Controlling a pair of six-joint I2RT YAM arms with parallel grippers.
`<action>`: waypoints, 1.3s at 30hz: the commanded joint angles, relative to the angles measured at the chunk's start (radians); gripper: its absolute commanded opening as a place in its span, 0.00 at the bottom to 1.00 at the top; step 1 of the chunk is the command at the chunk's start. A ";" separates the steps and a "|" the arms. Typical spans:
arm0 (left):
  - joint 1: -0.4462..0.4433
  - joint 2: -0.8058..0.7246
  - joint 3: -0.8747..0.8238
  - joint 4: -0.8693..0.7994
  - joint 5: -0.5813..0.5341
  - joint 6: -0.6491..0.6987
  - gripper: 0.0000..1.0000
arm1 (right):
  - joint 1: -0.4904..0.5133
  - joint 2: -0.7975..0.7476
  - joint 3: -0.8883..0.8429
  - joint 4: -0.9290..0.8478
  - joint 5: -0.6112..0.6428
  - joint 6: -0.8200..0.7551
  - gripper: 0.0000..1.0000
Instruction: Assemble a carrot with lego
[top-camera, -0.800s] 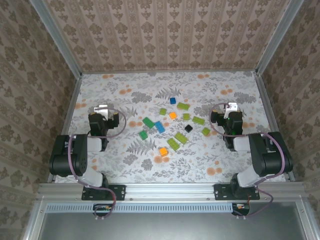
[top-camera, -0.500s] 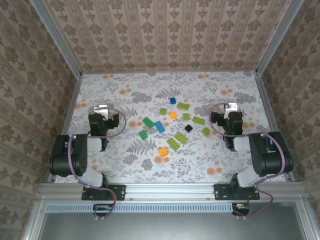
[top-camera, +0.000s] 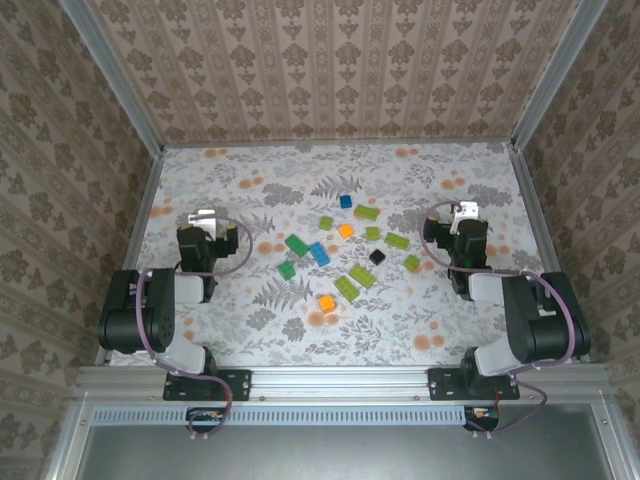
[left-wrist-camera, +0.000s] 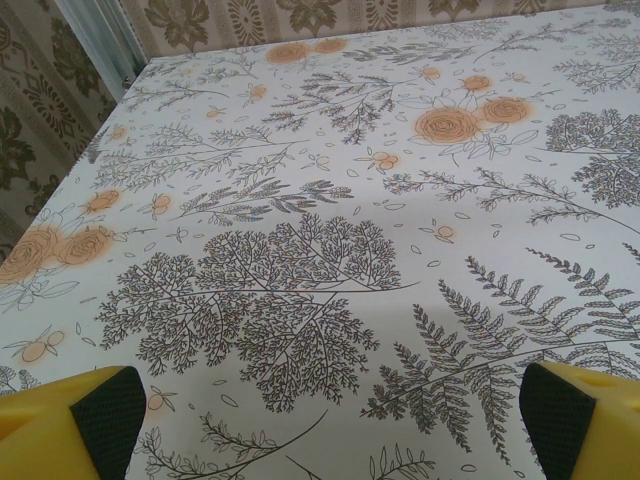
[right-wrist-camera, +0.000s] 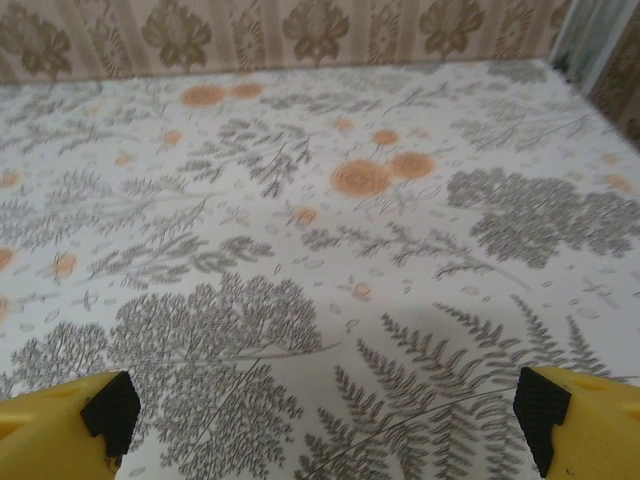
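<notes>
status: assembly not begun. lego bricks (top-camera: 362, 276) lie loose and flat in a scatter at the middle of the table (top-camera: 250, 330). as far as the overhead view tells, none is stacked on another, so no carrot exists yet. the scatter includes several lime-green pieces, two dark green, two blue, a black brick (top-camera: 376, 257) and two orange. one orange brick (top-camera: 346, 231) sits toward the far side of the scatter. the second orange brick (top-camera: 326, 302) sits at its near side, apart from its neighbours.

left gripper (top-camera: 205, 217) stands near the left edge of the table, well apart from the bricks. its jaws are spread wide with nothing between them; its wrist view (left-wrist-camera: 335, 425) has bare floral cloth between the yellow fingertips (left-wrist-camera: 105, 415).

right gripper (top-camera: 466, 212) stands near the right edge, close to the bricks, spread wide and empty. in its wrist view (right-wrist-camera: 325, 415) only patterned cloth lies ahead.

assessment: the arms flank the scatter, so either can likely reach it, and the wide jaws suit a first pick. the near orange brick looks the easiest start. two lime-green pieces just beside each other risk being nudged together.
</notes>
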 joint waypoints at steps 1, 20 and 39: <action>-0.027 -0.095 0.040 -0.092 -0.063 0.004 1.00 | 0.039 -0.112 0.088 -0.222 0.135 0.030 1.00; 0.116 -0.424 0.460 -1.176 0.097 -0.504 1.00 | 0.602 -0.147 0.529 -1.308 -0.072 0.139 0.79; 0.187 -0.346 0.458 -1.053 0.523 -0.543 1.00 | 0.801 0.169 0.689 -1.435 -0.095 0.228 0.71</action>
